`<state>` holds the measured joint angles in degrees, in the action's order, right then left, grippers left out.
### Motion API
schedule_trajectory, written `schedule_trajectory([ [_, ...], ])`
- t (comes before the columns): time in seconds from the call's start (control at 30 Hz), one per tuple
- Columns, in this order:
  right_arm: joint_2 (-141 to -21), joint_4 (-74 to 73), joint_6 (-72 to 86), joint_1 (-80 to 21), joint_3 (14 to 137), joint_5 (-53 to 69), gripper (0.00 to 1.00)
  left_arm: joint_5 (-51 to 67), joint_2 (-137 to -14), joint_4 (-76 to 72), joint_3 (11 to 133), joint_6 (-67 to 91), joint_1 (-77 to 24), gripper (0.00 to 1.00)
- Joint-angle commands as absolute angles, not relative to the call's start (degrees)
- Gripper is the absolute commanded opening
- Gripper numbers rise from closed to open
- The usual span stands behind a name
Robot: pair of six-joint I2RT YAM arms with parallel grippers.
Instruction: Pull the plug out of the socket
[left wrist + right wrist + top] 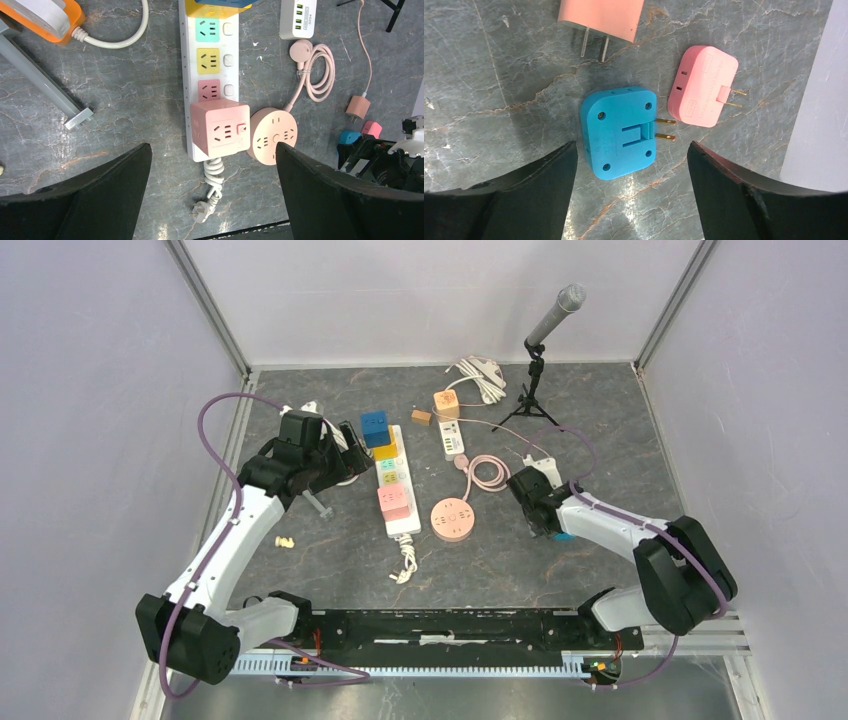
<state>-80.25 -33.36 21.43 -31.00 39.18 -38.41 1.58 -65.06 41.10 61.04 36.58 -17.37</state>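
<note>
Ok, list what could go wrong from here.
The left gripper is open to the left of the pink cube, plugged into the strip; nothing pins the strip, so pulling may lift it.
The round socket sits tight beside the cube; a finger could snag it.
The right gripper hangs open over the loose blue plug and could knock it.

Three views around the white power strip [397,480]
Top camera: high, looking down on the whole table [600,410]. Left wrist: slanting down over the strip's near end. Right wrist: close above the blue plug [620,132] right of the strip, which also shows at the left wrist view's edge.
</note>
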Motion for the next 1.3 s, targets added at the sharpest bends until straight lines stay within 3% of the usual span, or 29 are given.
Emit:
schedule_trajectory([
  [0.0, -77.9, -30.87, 19.46, -30.85, 39.81, -36.66, 0.87, 1.39, -64.25, 41.31, 61.84, 35.54, -17.05, 1.0],
  [0.27, -68.99, -22.95, 14.51, -30.85, 41.3, -16.8, 0.9, 1.98, -65.86, 41.14, 61.35, 36.82, -17.05, 1.0],
  [0.53, -66.22, -0.68, 23.05, -32.6, 38.2, 6.35, 0.92, 3.25, -67.45, 39.9, 60.32, 37.9, -17.02, 1.0],
  [0.73, -74.61, 1.04, 27.67, -42.3, 47.53, -2.16, 0.98, 3.77, -67.51, 39.89, 60.32, 38.97, -17.05, 1.0],
  [1.27, -99.11, -6.87, 35.42, -59.82, 70.76, -21.01, 0.98, -1.34, -57.45, 40.81, 53.44, 43.56, -17.05, 1.0],
])
